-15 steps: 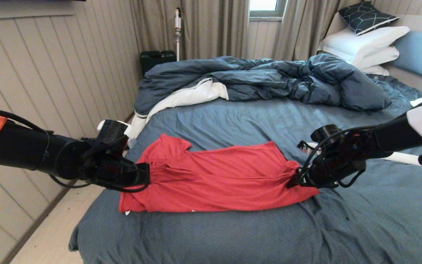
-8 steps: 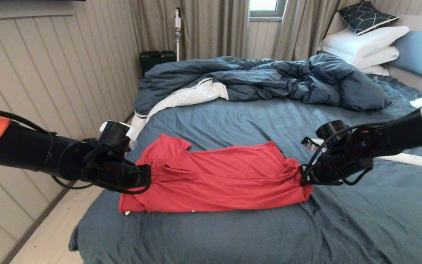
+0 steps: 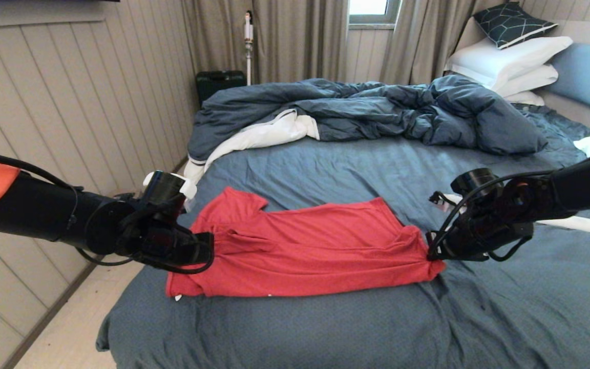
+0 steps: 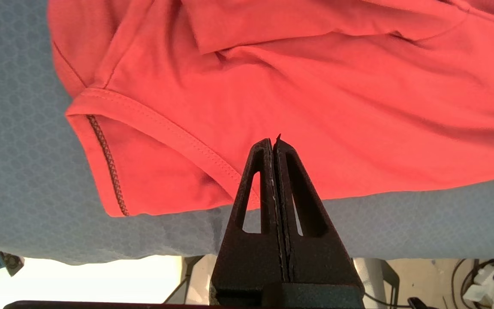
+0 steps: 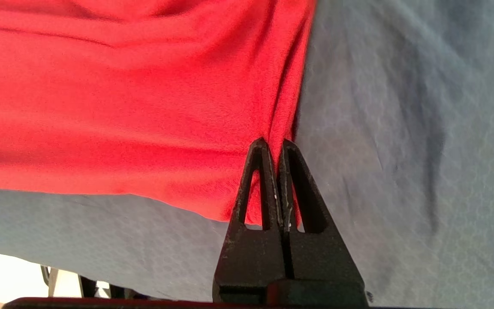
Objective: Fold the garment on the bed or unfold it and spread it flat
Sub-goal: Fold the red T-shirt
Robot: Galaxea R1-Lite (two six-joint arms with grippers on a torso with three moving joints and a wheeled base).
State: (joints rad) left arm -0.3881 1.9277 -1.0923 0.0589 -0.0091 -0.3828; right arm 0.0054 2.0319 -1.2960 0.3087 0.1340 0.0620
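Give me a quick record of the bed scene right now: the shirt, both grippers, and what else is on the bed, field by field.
garment: red T-shirt, lying across the near part of the bed, folded lengthwise, some wrinkles
left gripper: shut and empty, just over the shirt near its sleeve end
right gripper: shut on the shirt's opposite edge
shirt tension: cloth bunches toward the right grip only
duvet: dark blue duvet rumpled at the far side, white lining showing
pillows: white pillows stacked by the headboard, a dark patterned one on top
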